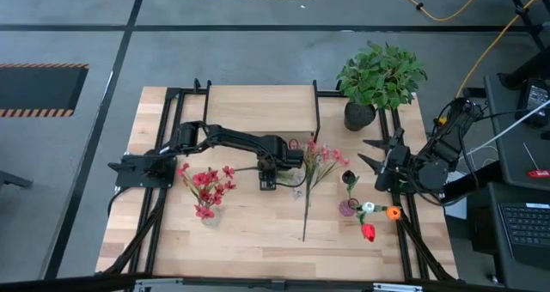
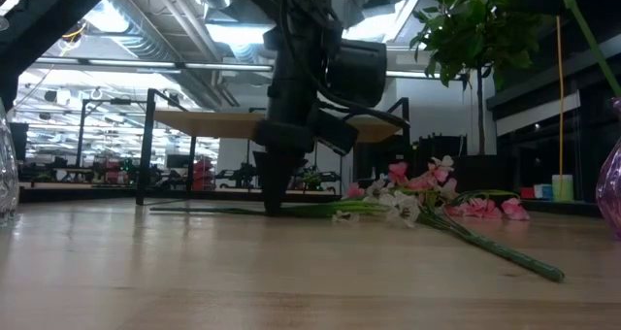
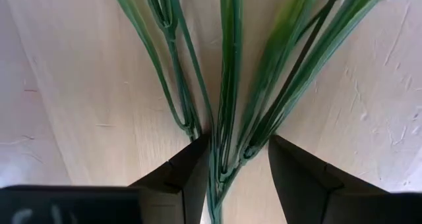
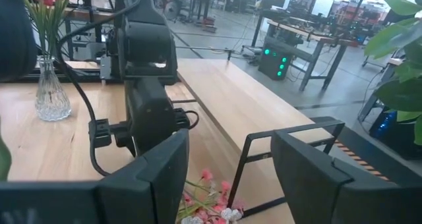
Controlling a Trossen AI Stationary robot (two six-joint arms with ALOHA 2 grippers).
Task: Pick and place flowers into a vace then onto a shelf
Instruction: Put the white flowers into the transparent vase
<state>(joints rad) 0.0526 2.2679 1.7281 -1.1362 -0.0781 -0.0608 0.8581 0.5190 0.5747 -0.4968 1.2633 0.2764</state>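
Pink and white flowers (image 1: 320, 159) lying flat on desk (image 1: 249, 236), green stems passing between fingers of left tool (image 1: 296, 179). Fingers (image 3: 300, 178) spread either side of stems, not pinched shut. Shelf (image 1: 258, 108) just beyond left tool. Right tool (image 1: 369, 155) open, empty, hovering beside blooms, near potted plant (image 1: 378, 76).

Both arms are built from matte black, boxy segments, pretty chunky at the joints. Black cables are looped along the left arm (image 4: 148, 85). Each gripper is finished with two flat, dark, wedge-shaped fingers (image 3: 300, 181), narrowing at the tips.
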